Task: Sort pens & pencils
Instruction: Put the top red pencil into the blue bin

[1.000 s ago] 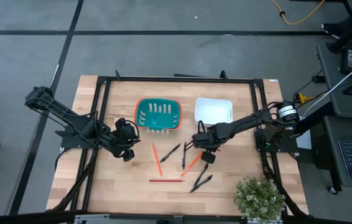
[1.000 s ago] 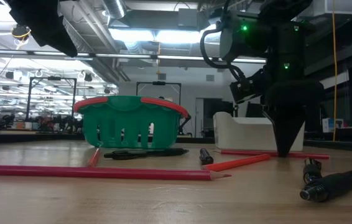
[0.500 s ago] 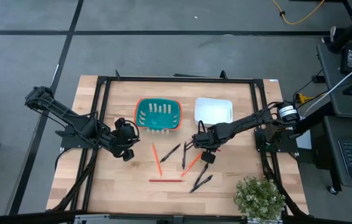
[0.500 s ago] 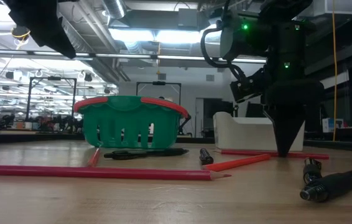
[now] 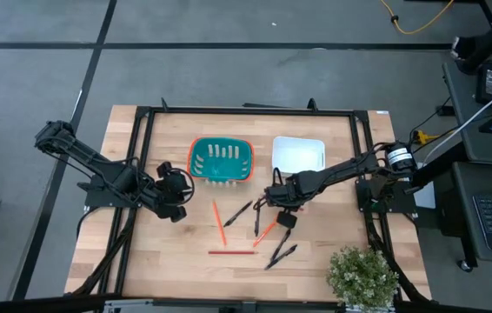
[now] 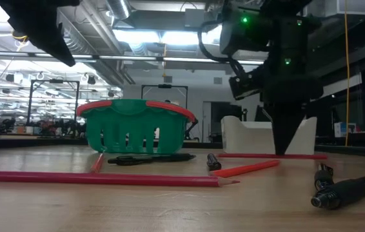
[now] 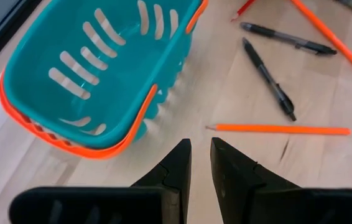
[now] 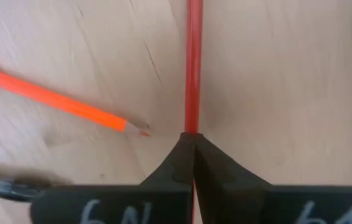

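The right hand [image 8: 193, 146], closed to a point on a thin red-orange wooden pencil [image 8: 193, 68], has been shifted slightly toward the teal plastic basket with the orange rim [image 5: 220, 159] since half a second ago, and in the low view the pencil [image 6: 273, 156] is seen to have travelled with it, its far end no longer reaching as far to the side. It is judged that the grip has taken and that the pencil is about to be lifted off the light wooden desk [image 5: 176, 252].

The left hand [image 7: 199, 163], fingers nearly together and holding nothing, has been moved a little closer to the basket [image 7: 95, 81], where it hovers.

The remaining pencils [image 5: 218, 223] and the slim black pens [image 5: 282, 256] lie scattered on the desk in front of the basket and the white rectangular bin [image 5: 298, 155]; the basket appears empty, so sorting has hardly begun.
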Tool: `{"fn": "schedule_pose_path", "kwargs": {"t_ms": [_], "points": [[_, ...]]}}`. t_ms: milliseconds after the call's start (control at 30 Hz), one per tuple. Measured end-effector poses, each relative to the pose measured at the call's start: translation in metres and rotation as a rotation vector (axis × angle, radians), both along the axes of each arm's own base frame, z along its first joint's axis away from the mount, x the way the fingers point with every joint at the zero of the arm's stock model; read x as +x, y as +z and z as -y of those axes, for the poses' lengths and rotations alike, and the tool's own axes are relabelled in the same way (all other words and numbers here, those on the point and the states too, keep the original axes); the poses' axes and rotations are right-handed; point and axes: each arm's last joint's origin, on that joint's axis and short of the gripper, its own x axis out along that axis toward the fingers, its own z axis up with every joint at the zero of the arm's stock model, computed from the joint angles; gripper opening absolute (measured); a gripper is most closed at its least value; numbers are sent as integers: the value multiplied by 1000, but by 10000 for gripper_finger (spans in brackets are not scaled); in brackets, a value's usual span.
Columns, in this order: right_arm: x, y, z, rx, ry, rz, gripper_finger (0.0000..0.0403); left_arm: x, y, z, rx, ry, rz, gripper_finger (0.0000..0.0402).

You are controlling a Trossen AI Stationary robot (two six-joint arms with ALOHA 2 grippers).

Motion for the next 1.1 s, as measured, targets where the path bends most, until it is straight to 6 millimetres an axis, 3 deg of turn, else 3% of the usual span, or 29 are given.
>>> {"fn": "schedule_pose_path", "kwargs": {"t_ms": [467,933,1100], "points": [[-3,2,1,-33,10,-26,6,-3,-2,-2,4,24,-29,56],[-2,2,1,-32,20,-13,101,-3,-2,-2,1,26,-27,56],[-9,-7,12,-40,-10,-52,131,-3,-2,-2,1,26,-27,56]]}}
